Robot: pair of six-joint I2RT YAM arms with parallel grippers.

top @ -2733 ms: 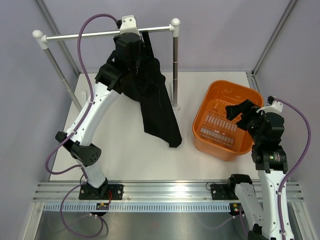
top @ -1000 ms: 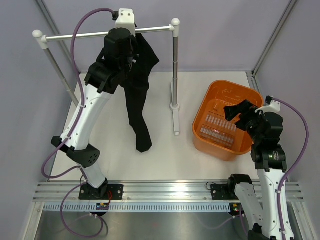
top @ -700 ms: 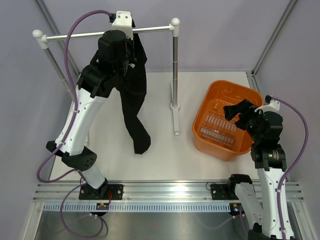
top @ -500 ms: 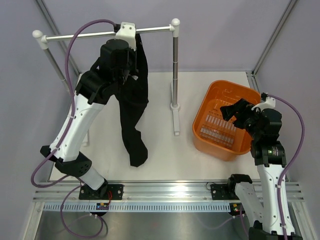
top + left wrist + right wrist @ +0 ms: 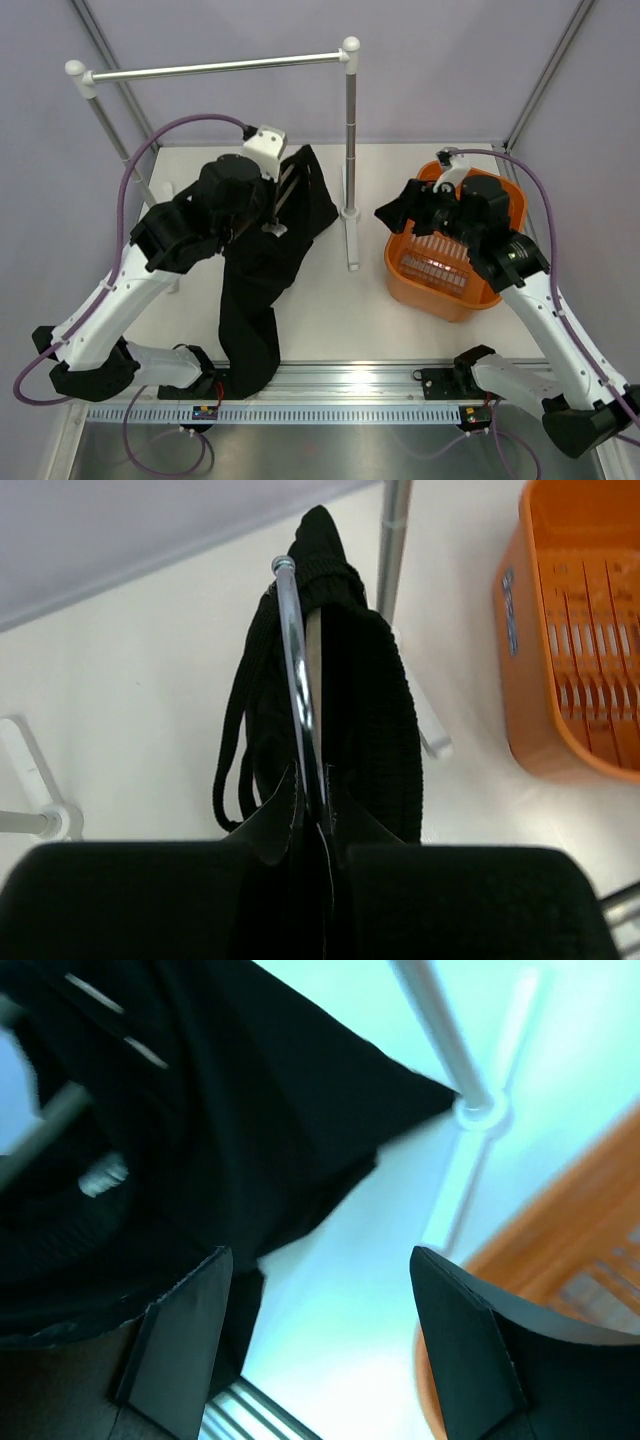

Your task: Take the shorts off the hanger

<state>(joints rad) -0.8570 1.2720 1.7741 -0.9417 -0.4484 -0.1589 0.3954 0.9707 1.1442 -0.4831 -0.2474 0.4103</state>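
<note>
The left gripper (image 5: pixel 312 815) pinches the thin metal hook of the hanger (image 5: pixel 297 680), draped in ribbed, floppy black shorts (image 5: pixel 262 270) trailing toward the near rail; the right gripper (image 5: pixel 320 1340) gapes wide beside the slatted orange basket (image 5: pixel 500 290)

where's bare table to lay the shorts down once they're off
Bare patch: between the shorts and the orange basket, in front of the rack foot. Another sits at the back left, around the rack's left post. It is crowded under the left gripper, whose fingers clamp the hanger.
</note>
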